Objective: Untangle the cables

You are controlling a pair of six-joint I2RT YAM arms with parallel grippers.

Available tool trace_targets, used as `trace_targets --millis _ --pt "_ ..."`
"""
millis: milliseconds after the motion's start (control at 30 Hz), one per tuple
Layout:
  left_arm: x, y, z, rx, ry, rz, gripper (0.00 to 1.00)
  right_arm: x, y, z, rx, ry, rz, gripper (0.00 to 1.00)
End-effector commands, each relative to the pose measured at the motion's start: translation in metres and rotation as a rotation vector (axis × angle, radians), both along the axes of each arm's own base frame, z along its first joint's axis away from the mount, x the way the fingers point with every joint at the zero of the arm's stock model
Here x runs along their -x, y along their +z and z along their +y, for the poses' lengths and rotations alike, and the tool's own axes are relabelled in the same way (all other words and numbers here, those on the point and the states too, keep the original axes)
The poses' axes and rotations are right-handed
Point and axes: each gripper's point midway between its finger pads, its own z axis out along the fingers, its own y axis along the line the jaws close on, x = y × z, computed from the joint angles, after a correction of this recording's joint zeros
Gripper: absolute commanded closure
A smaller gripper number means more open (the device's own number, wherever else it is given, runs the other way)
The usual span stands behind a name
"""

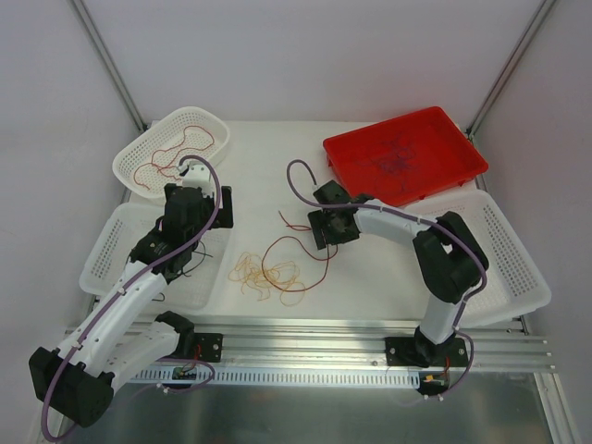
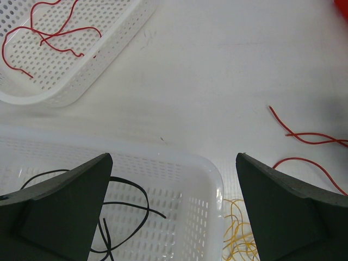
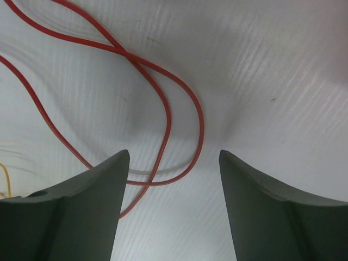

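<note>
The left jaws stood wide apart and empty; in the left wrist view they hung above the corner of a white rectangular basket (image 2: 179,168), far to the left of the red tray (image 1: 444,139) and nearer the arm bases. A black cable (image 2: 130,196) lay curled in that basket. The right jaws stood apart with nothing clamped; they were low over the bench (image 1: 370,268), just left of the red tray and a little nearer the bases. In the right wrist view a loop of the loose red cable (image 3: 168,109) lay flat on the bench between the two fingers (image 3: 81,212); whether either finger touched it I could not tell.

The cables lay in several places. Dark purple strands (image 1: 396,165) sat in the middle of the red tray. The loose red cable ran from under the right jaws toward the bases, overlapping a pale yellow clump (image 1: 252,271) that lay left of the tray, near the centre of the bench. More red strands (image 1: 176,153) rested in a white oval basket (image 1: 125,166), well to the left of the tray at the far edge. A second rectangular basket (image 1: 513,259) lay just beside the tray on its nearer side.
</note>
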Motion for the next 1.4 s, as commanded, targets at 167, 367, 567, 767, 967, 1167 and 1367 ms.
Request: trace_targets --millis 167,367,567,767,967,1167,1367 --pt "-0.003 0.012 0.002 0.025 0.008 -0.047 0.01 -0.003 -0.024 -0.004 0.038 -0.095 -0.001 0.41" --pt "-0.003 0.014 0.002 0.025 0.007 -0.052 0.01 0.01 -0.047 -0.015 0.103 -0.095 0.042 0.7" --pt "-0.003 0.011 0.0 0.027 0.003 -0.044 0.01 0.005 -0.035 -0.033 0.164 -0.098 -0.013 0.99" --pt "-0.003 0.01 -0.002 0.029 -0.009 -0.039 0.01 -0.012 0.031 -0.036 0.105 -0.078 -0.164 0.99" --pt "-0.001 0.015 -0.008 0.059 -0.035 -0.047 0.01 -0.02 0.099 -0.037 0.017 -0.079 -0.317 0.99" --pt "0.009 0.024 -0.034 0.203 -0.137 -0.044 0.01 -0.023 0.166 -0.048 -0.02 -0.06 -0.474 0.99" --pt "0.031 0.026 -0.08 0.387 -0.333 0.033 0.01 -0.019 0.242 -0.046 -0.164 -0.042 -0.627 0.99"
